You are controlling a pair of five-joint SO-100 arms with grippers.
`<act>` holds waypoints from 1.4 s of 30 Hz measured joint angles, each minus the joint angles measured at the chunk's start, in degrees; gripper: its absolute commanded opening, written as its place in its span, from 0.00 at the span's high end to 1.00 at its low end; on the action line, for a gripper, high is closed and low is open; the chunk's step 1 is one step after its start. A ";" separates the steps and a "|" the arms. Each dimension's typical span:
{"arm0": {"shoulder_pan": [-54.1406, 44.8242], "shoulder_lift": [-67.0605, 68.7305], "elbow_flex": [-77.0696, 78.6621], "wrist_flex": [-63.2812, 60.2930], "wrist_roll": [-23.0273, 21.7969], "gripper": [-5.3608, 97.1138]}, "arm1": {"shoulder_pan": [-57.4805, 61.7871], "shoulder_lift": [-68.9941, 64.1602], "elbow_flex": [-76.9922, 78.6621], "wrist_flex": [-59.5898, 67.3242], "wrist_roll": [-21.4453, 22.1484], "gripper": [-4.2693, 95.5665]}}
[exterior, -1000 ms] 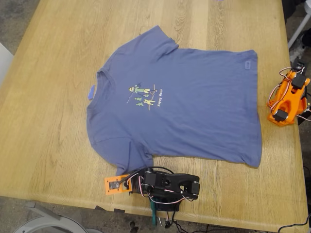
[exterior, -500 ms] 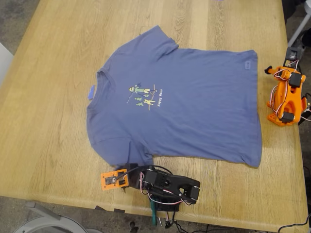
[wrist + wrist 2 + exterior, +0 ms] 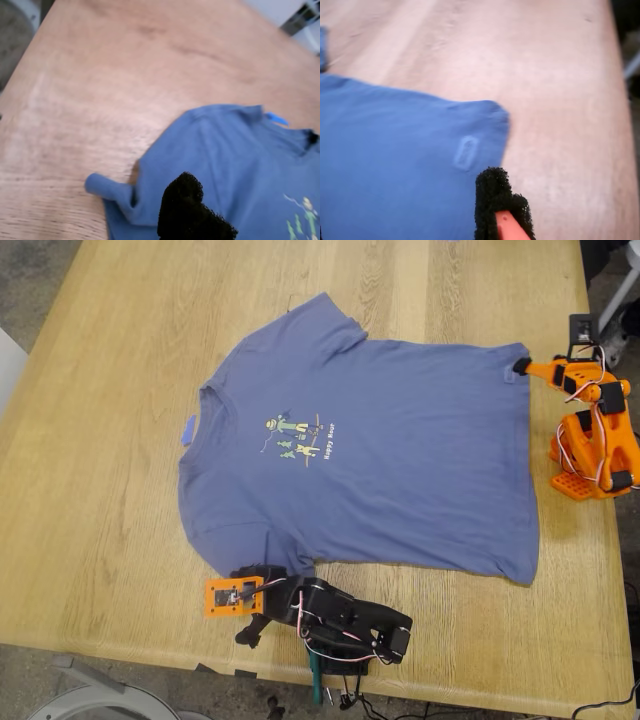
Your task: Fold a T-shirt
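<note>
The slate-blue T-shirt (image 3: pixel 400 460) lies flat on the wooden table (image 3: pixel 110 490), print up, with its collar toward the exterior view's left. My first gripper (image 3: pixel 250 603) sits at the table's near edge beside the lower sleeve (image 3: pixel 272 565), and its jaws look open. In the first wrist view one black pad (image 3: pixel 190 210) hovers over the T-shirt (image 3: pixel 240 165), next to the rolled sleeve end (image 3: pixel 112 192). My second gripper (image 3: pixel 520 367) reaches the hem corner at the exterior view's upper right. Its black fingertip (image 3: pixel 495 197) is beside the hem label (image 3: pixel 465 152); its other jaw does not show.
A tiny blue scrap (image 3: pixel 188 430) lies by the collar. The second arm's orange base (image 3: pixel 590 455) stands at the exterior view's right table edge. The first arm's black body and wires (image 3: pixel 350 625) lie along the near edge.
The second arm has unfolded from its base and stretched to the T-shirt's hem corner. The first gripper has shifted toward the exterior view's left and turned, and its jaws have parted by the sleeve.
</note>
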 measured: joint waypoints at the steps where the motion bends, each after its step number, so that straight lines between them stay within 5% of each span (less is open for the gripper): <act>1: 1.14 -2.29 -2.46 0.26 1.23 0.41 | -2.64 0.00 -1.58 1.41 -0.18 0.49; 11: 14.59 -23.55 -26.63 4.48 13.97 0.38 | -25.93 -13.45 -23.03 17.67 -2.55 0.49; 20: 29.18 -41.57 -42.98 10.90 23.82 0.25 | -44.56 -36.30 -41.75 24.79 -4.13 0.52; 29: 38.06 -57.66 -47.81 4.22 24.35 0.24 | -60.12 -56.07 -45.97 10.46 -2.99 0.53; 42: 38.50 -92.02 -48.34 -30.50 22.15 0.25 | -67.59 -83.32 -43.24 -26.02 1.05 0.56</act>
